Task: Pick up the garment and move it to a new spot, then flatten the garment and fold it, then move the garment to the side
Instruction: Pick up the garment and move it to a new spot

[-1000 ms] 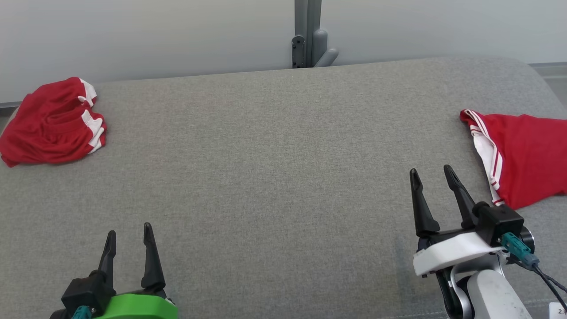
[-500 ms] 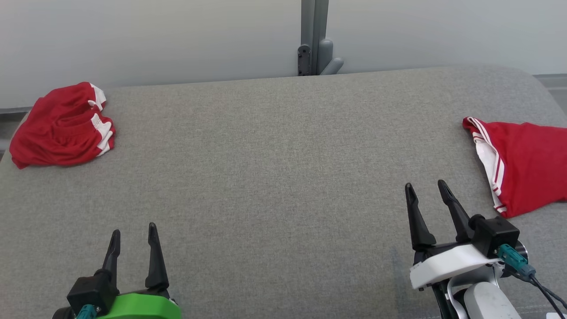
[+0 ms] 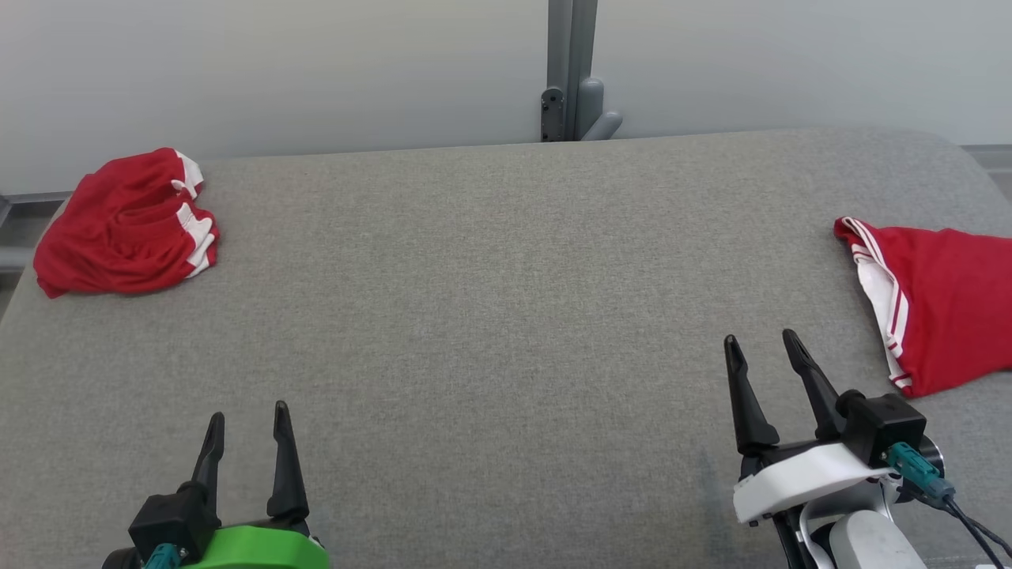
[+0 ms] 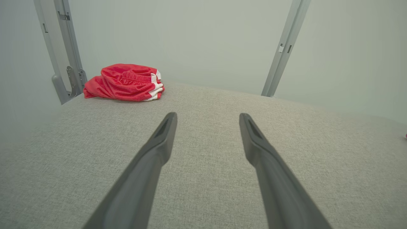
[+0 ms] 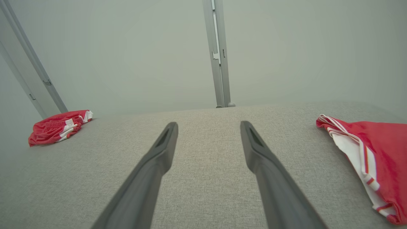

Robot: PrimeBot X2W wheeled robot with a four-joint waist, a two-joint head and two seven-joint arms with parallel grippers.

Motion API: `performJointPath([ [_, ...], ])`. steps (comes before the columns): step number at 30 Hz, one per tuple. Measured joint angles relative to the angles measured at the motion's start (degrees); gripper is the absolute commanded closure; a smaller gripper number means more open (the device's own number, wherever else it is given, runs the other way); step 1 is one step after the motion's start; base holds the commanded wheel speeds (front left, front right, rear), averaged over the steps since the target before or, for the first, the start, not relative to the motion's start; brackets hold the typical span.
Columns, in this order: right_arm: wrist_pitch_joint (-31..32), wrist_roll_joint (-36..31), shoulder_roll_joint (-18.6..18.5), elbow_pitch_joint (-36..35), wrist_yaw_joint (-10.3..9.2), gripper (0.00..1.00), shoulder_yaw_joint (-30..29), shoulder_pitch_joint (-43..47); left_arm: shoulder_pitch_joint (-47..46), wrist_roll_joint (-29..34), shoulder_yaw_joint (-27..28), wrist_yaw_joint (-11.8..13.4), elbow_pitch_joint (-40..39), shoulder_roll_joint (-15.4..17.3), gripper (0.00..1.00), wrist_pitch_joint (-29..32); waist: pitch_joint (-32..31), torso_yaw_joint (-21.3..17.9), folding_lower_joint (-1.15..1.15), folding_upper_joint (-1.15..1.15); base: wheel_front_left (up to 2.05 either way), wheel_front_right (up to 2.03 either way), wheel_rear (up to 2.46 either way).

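Red garment (image 3: 949,308) | right of right pincer (image 3: 760,338) | not touching

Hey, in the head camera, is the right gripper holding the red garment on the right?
No, the right gripper is open and empty over the bare grey surface, and the red garment lies apart from it.

You see a grey fabric surface (image 3: 490,316), and behind its far edge a grey metal post (image 3: 571,63) stands before a pale wall (image 3: 277,71).
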Motion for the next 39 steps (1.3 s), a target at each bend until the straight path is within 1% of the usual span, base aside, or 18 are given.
performJointPath([
  [5,0.0,-0.4,0.0,-0.2,0.00,0.00,0.1,0.1,0.0,0.0,0.1,0.0,0.0,0.0,0.00,0.0,-0.1,1.8,0.00,0.00,0.00,0.00,0.00],
  [10,0.0,-0.4,0.0,-0.3,0.00,0.00,0.5,0.2,0.0,0.0,0.3,0.1,-0.2,0.0,0.00,0.0,-0.3,5.1,0.00,0.00,0.00,0.00,0.00],
  [11,0.0,-0.2,0.0,-0.3,0.00,0.00,0.6,0.3,0.1,0.2,0.2,0.2,-0.4,-0.1,0.00,0.0,-0.3,6.8,0.00,0.00,0.00,0.00,0.00],
  [24,0.0,0.7,0.0,-0.1,0.00,0.00,2.1,0.5,1.4,0.7,1.8,0.5,-1.0,-0.1,0.00,0.0,-0.4,20.3,0.00,0.00,0.00,0.00,0.00],
  [25,0.0,0.8,0.0,-0.1,0.00,0.00,2.4,0.4,1.6,0.7,2.2,0.5,-1.1,-0.1,0.00,0.0,-0.3,22.2,0.00,0.00,0.00,0.00,0.00],
  [28,0.0,0.8,0.0,-0.1,0.00,0.00,2.5,0.3,2.1,0.7,2.7,0.4,-1.1,-0.1,0.00,0.0,-0.3,24.5,0.00,0.00,0.00,0.00,0.00],
  [31,0.0,0.8,0.0,-0.1,0.00,0.00,2.9,0.2,2.4,0.6,3.1,0.4,-1.3,-0.1,0.00,0.0,-0.1,26.0,0.00,0.00,0.00,0.00,0.00],
  [33,0.0,1.4,0.1,-0.2,0.00,0.00,3.3,0.0,2.5,0.5,3.0,0.5,-1.5,0.0,0.00,0.0,0.3,26.4,0.00,0.00,0.00,0.00,0.00],
  [36,0.0,1.5,0.1,-0.4,0.01,0.00,3.5,-0.2,2.5,0.4,2.9,0.5,-1.7,0.0,0.00,0.0,0.8,26.3,0.00,0.00,0.00,0.00,0.00],
  [39,0.0,-0.6,0.1,-1.5,0.00,0.00,2.3,-1.2,2.0,0.1,2.6,0.4,-2.1,0.0,0.00,0.0,1.6,25.7,0.00,0.00,0.00,0.00,0.00],
])
